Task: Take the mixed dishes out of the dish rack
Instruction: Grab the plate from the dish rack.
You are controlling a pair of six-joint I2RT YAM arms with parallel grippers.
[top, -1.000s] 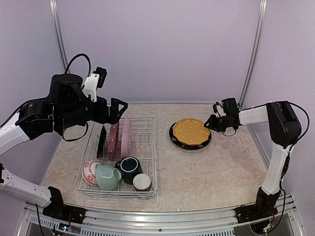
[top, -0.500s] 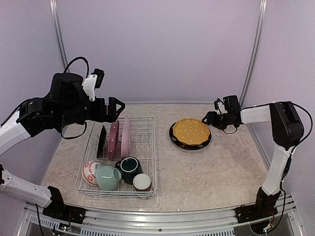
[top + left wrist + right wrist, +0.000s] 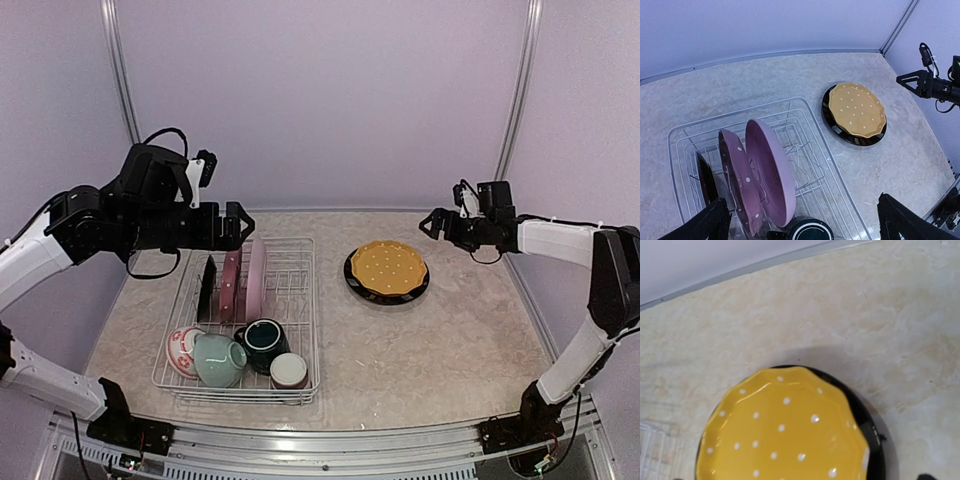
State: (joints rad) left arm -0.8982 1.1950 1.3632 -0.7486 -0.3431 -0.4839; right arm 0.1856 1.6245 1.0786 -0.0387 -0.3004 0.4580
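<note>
The white wire dish rack (image 3: 300, 300) holds three upright plates: black (image 3: 207, 288), dark pink dotted (image 3: 231, 285) and pink (image 3: 257, 277). At its front lie a red-patterned bowl (image 3: 183, 350), a pale-green cup (image 3: 220, 360), a teal cup (image 3: 265, 340) and a brown-white cup (image 3: 289, 371). A yellow dotted plate (image 3: 388, 268) rests on a black plate (image 3: 872, 435) on the table. My left gripper (image 3: 236, 225) hangs open above the upright plates (image 3: 767, 175). My right gripper (image 3: 430, 224) is open and empty, in the air to the right of the yellow plate (image 3: 785, 430).
The marble tabletop (image 3: 430, 350) stretches to the right of the rack and in front of the stacked plates. Purple walls close off the back and both sides. A metal rail (image 3: 330, 445) runs along the near edge.
My right gripper has opened, let go of the yellow plate's rim and drawn back up and to the right. The left arm has shifted slightly over the rack.
</note>
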